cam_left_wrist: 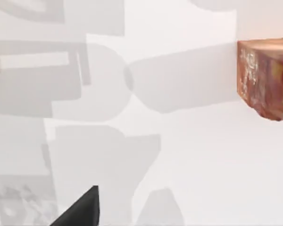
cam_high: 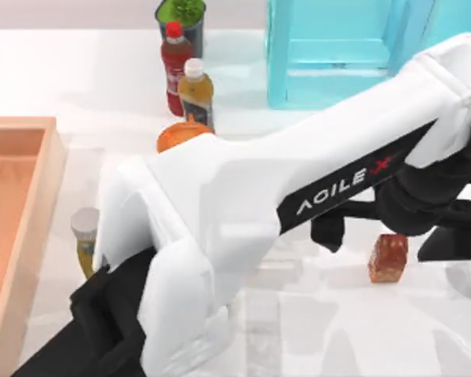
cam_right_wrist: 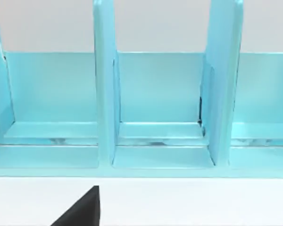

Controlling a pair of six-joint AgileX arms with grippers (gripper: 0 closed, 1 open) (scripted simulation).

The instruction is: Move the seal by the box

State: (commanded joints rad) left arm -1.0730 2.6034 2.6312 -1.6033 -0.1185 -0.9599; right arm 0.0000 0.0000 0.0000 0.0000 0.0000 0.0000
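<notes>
Near the seal [cam_high: 388,258], the left gripper [cam_high: 391,229] hangs with a dark fingertip off to one side of the block. It is not touching it. In the left wrist view, the seal [cam_left_wrist: 266,77] sits on the bare white table [cam_left_wrist: 188,155], off to one side of a dark fingertip [cam_left_wrist: 82,209].

So the job has only just begun. I think the seal is not grabbed and not lifted, and it is well apart from the box [cam_high: 31,228]. What is left is to close on the seal, pick it up, carry it across and put it down beside the box.

Around the seal the table is open, so there is room for the jaws to come down. Nothing stands just beside it.

Farther from the seal, toward the box, stands a small bottle with a grey cap [cam_high: 85,236]. It is near the box wall and could get bumped when the seal is set down. Behind the seal and toward the box side are an orange round thing [cam_high: 180,135], a white-capped bottle [cam_high: 196,90] and a red-capped bottle [cam_high: 173,67].

The turquoise cabinet [cam_high: 337,47] stands behind the seal, well apart. The right gripper [cam_right_wrist: 87,212] waits in front of that cabinet [cam_right_wrist: 155,94], and I cannot tell how its jaws stand.
</notes>
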